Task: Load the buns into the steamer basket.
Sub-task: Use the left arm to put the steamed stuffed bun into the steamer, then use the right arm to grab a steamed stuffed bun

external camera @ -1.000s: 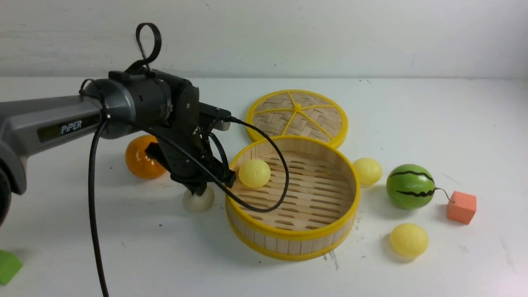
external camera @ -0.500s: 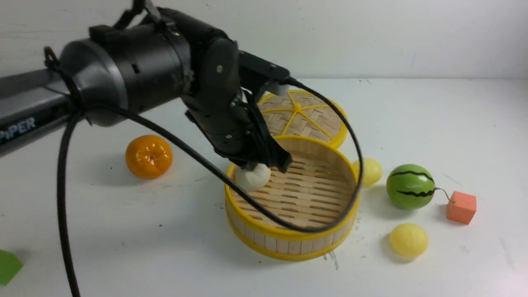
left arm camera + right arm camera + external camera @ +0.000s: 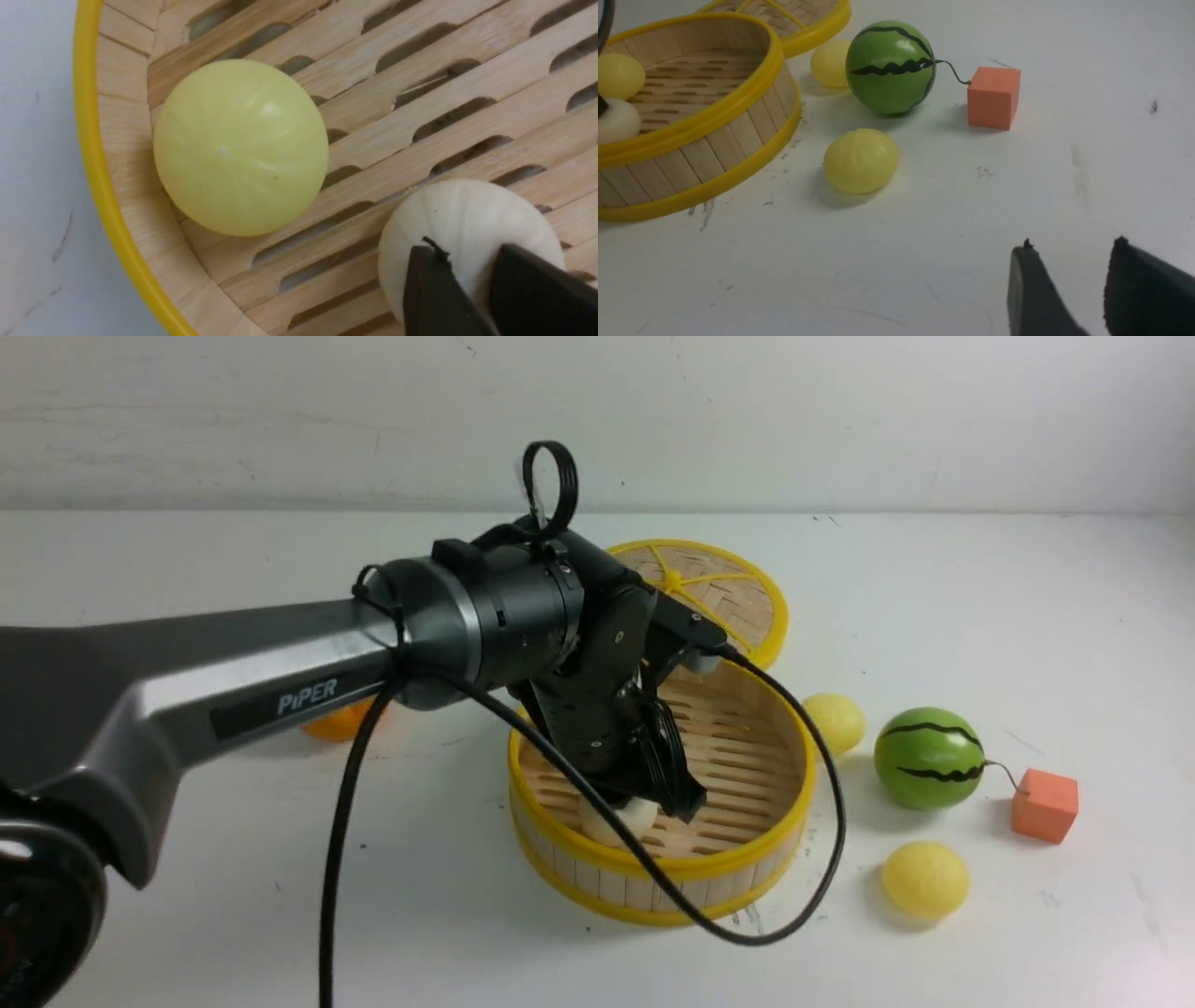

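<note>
While the steamer basket [image 3: 747,882] sits mid-desk [image 3: 1027,616], the left gripper [image 3: 467,254] gapes over the white bun [image 3: 448,210] beside a yellow bun [image 3: 240,147] on its slats, the right gripper [image 3: 1071,247] gapes empty, and a rear bun [image 3: 836,721] and front bun [image 3: 925,879] lie nearer the right edge

Bamboo basket [image 3: 653,887], yellow-rimmed, slatted, upright, is shown surrounding the left pincer [image 3: 465,247]. The white bun [image 3: 458,214] is lodged under its tips; one yellow bun [image 3: 240,147] is seated just beside. Outside, rightward and well apart, the second bun [image 3: 836,721] and third bun [image 3: 924,877], both yellow, are placed.
</note>
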You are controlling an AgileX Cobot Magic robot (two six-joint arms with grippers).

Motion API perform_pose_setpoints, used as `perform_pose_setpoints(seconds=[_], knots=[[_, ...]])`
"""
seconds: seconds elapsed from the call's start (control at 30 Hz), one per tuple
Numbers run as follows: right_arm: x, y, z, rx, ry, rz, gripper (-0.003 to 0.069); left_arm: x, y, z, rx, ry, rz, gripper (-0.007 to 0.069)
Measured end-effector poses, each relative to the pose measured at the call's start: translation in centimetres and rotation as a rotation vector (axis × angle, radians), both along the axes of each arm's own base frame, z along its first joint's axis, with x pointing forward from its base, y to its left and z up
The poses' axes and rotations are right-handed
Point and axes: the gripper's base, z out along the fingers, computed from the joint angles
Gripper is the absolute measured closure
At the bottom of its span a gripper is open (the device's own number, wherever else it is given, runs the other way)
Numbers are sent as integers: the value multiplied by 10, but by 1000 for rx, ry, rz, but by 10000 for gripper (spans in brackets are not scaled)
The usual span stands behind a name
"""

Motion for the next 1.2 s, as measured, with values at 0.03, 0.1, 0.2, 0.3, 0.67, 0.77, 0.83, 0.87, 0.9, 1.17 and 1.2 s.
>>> perform_pose_setpoints(seconds=[0.03, 0.1, 0.2, 0.3, 0.67, 0.77, 0.83, 0.87, 0.9, 1.17, 1.2], knots=[[0, 0, 0, 0, 0, 0, 420, -1, 1, 5, -5, 12, 20, 317], [0, 0, 0, 0, 0, 0, 420, -6, 4, 21, -13, 24, 45, 232], [0, 0, 0, 0, 0, 0, 420, -17, 10, 53, -55, 7, 70, 178], [0, 0, 0, 0, 0, 0, 420, -49, 22, 119, -204, -80, 90, 241], [0, 0, 0, 0, 0, 0, 420, -189, 114, 151, -601, -330, 20, 638], [0, 0, 0, 0, 0, 0, 420, -221, 143, 129, -726, -413, 15, 638], [0, 0, 0, 0, 0, 0, 420, -239, 160, 110, -807, -473, 12, 638], [0, 0, 0, 0, 0, 0, 420, -247, 168, 96, -839, -501, 11, 638], [0, 0, 0, 0, 0, 0, 420, -253, 175, 86, -868, -526, 9, 638], [2, 1, 2, 78, -44, -14, 420, -276, 197, 40, -929, -579, 9, 638], [2, 2, 4, 149, -65, -21, 420, -276, 197, 37, -927, -577, 9, 638]])
